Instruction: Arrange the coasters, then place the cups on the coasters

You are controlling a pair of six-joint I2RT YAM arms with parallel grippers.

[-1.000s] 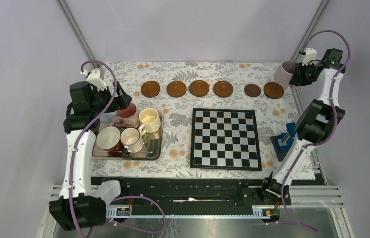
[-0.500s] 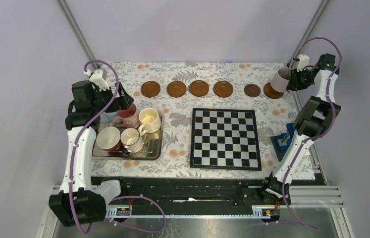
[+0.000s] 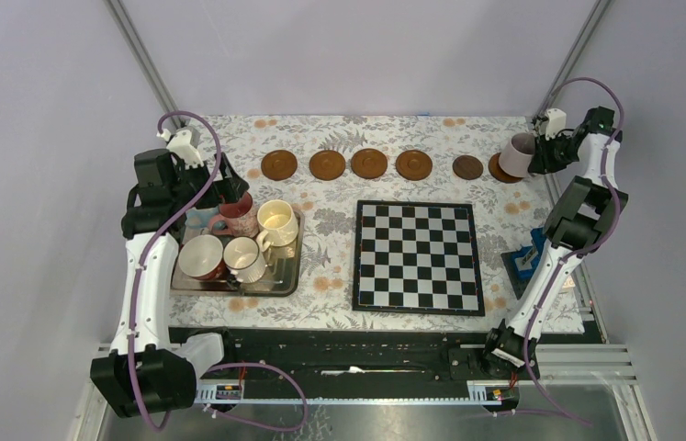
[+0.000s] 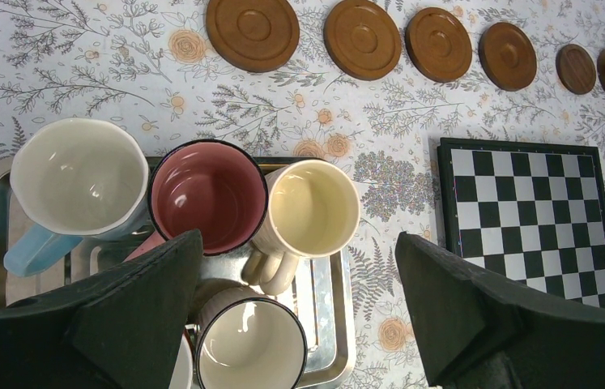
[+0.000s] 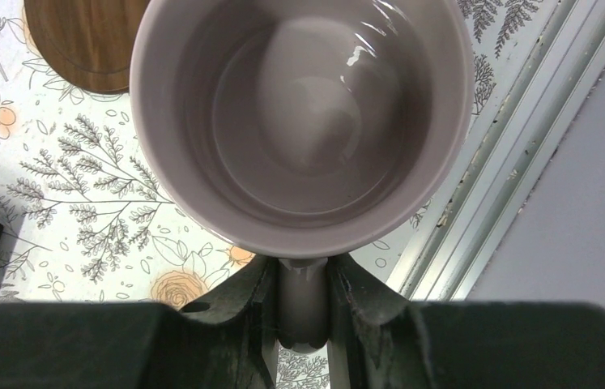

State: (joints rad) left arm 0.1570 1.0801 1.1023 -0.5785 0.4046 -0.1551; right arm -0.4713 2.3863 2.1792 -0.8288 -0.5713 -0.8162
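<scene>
Jaws of right gripper [image 5: 303, 300] pinch the mug [image 5: 303, 121] handle — left gripper [image 4: 297, 251] spread wide; mug could swivel and miss the coaster [image 3: 496, 171].

Six brown coasters [image 3: 369, 163] in a far row, L to R. Lilac mug [image 3: 518, 154] tilted over the rightmost (overlapping it). Other five mugs [image 3: 245, 260] (pink, cream, white, dark-red, lt blue) upright, bunched at left.
</scene>
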